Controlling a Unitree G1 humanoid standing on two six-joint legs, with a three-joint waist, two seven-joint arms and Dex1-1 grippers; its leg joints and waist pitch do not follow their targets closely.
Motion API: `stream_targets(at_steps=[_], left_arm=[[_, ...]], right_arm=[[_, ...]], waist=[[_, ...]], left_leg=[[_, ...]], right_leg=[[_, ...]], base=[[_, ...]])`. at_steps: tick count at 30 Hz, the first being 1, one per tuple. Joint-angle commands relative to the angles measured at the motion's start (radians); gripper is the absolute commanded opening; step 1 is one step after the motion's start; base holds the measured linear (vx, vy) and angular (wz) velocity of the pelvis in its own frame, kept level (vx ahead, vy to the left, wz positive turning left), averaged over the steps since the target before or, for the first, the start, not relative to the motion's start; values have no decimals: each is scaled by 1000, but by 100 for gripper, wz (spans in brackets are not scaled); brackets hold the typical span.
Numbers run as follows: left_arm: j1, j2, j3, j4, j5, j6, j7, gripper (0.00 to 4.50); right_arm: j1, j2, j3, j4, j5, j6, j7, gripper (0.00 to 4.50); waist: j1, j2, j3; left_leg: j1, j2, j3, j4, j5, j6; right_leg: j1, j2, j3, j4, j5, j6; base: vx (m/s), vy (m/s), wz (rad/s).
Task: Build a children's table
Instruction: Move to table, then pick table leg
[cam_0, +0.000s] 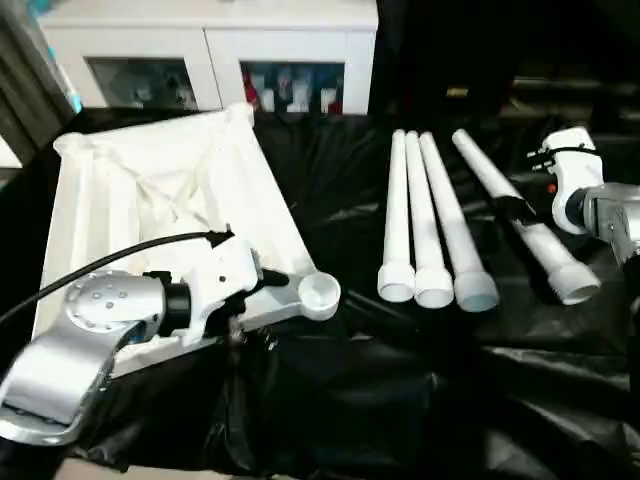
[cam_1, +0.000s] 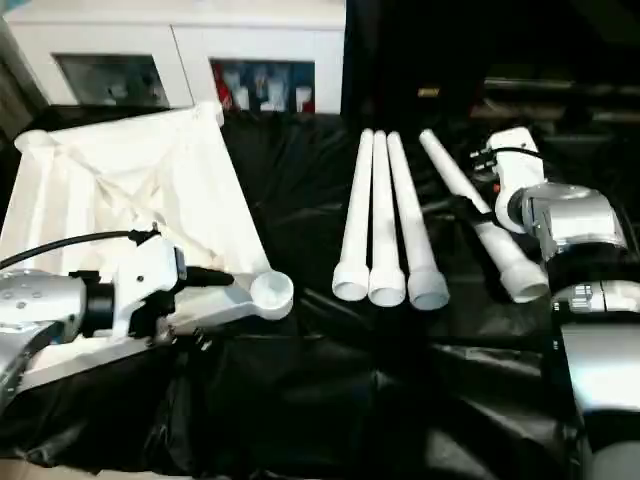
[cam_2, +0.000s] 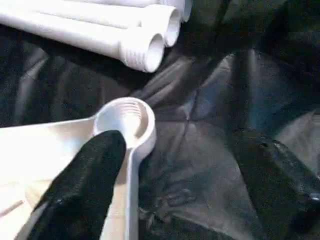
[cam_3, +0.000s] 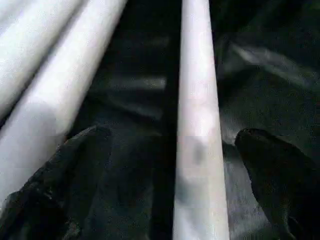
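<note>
White ribbed tabletop (cam_0: 170, 190) is lying upside-down on black cloth (cam_0: 400, 400); both the left gripper (cam_2: 175, 165) and right gripper (cam_3: 172, 175) are standing open, the right straddling a smooth tapered leg (cam_3: 197, 125).

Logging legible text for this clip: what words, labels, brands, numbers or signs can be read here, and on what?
None can be read.
Table top: plain white, no marking.
Four legs: plain white, no marking.
Cabinet: coloured items behind the glass, too small and blurred to read.
Black cloth: no print.
</note>
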Motion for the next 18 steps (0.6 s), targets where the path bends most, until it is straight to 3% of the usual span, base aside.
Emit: stream_targets(at_steps=[1, 3, 4, 6, 8, 10, 11, 14, 16, 18], left_arm=[[3, 28, 16, -36, -25, 27, -10, 417], [9, 46, 22, -55, -34, 43, -18, 440], [12, 54, 24, -63, -38, 52, -22, 446], [17, 64, 28, -74, -44, 62, -27, 446], [24, 78, 36, -87, -54, 73, -36, 446], [31, 97, 44, -101, -68, 85, -46, 446], [33, 102, 46, -105, -70, 87, -49, 446], [29, 133, 58, -118, -97, 102, -53, 446], [19, 139, 60, -120, -106, 109, -53, 446], [8, 143, 61, -122, -114, 117, -52, 450]], right_arm=[[-23, -22, -7, 66, -32, -35, -21, 450], [-24, -28, -8, 107, -45, -58, -36, 450], [-24, -30, -11, 122, -44, -64, -37, 450], [-23, -32, -16, 139, -43, -70, -39, 450], [-22, -35, -24, 153, -39, -70, -43, 450], [-23, -38, -33, 171, -35, -68, -45, 450], [-23, -39, -36, 175, -34, -67, -46, 450], [-25, -46, -49, 208, -33, -46, -14, 450], [-28, -51, -50, 218, -37, -33, 6, 450], [-35, -59, -47, 228, -43, -17, 29, 420]], waist=[[4, -3, -58], [6, -4, -57], [10, 3, -48], [10, -5, -46], [15, 8, -37], [16, 8, -30], [18, 15, -25], [19, 17, -8], [20, 19, -4], [22, 24, -4]], left_leg=[[-2, 54, -10, -58, -1, 115], [-8, 53, -8, -52, 61, 147], [-10, 52, -10, -52, 64, 154], [-16, 51, -7, -48, 73, 178], [-17, 52, -9, -47, 75, 189], [-16, 55, -7, -50, 53, 186], [-17, 55, -9, -51, 42, 182], [-12, 56, -6, -56, -14, 157], [-13, 57, -5, -57, -9, 154], [-10, 58, -5, -57, -2, 153]], right_leg=[[61, -70, 41, -48, 7, -382], [58, -66, 41, -39, 94, -394], [54, -67, 40, -40, 97, -396], [57, -66, 41, -37, 107, -403], [50, -68, 41, -37, 100, -404], [49, -67, 40, -41, 70, -408], [48, -69, 40, -41, 54, -410], [45, -69, 41, -51, -27, -405], [45, -69, 43, -50, -27, -404], [43, -68, 42, -48, -16, -408]], base=[[0, 0, 0], [0, 0, 0], [0, 0, 0], [0, 0, 0], [0, 0, 0], [0, 0, 0], [0, 0, 0], [0, 0, 0], [0, 0, 0], [0, 0, 0]])
